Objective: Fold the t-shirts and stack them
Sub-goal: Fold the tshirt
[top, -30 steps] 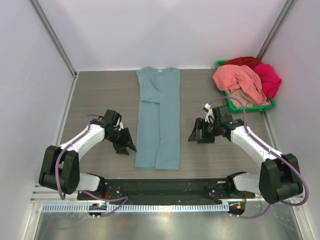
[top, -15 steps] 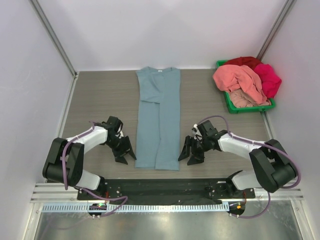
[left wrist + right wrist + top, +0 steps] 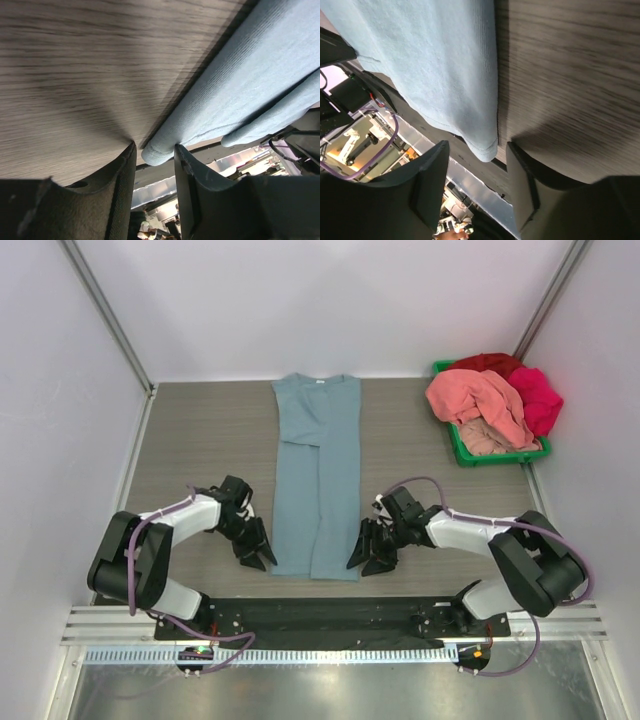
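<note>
A dusty blue-grey t-shirt (image 3: 317,480) lies on the table, folded into a long strip, with its white neck label at the far end. My left gripper (image 3: 258,552) is at its near-left corner. In the left wrist view that corner (image 3: 159,152) pokes between the open fingertips (image 3: 155,146), and the right finger touches the cloth. My right gripper (image 3: 364,552) is at the near-right corner. That corner (image 3: 487,149) sits between its open jaws (image 3: 477,145), apart from both fingers. Salmon-pink (image 3: 478,400), magenta (image 3: 538,398) and red (image 3: 487,363) t-shirts are heaped at the back right.
A green bin (image 3: 470,453) at the back right holds the heaped shirts. White walls close in the wooden table (image 3: 200,430) on three sides. A black base rail (image 3: 320,612) runs along the near edge just in front of both grippers.
Both grippers have come down and inward to the near corners of the blue-grey shirt. The right one travelled farther. Both pairs of jaws have narrowed a little.
</note>
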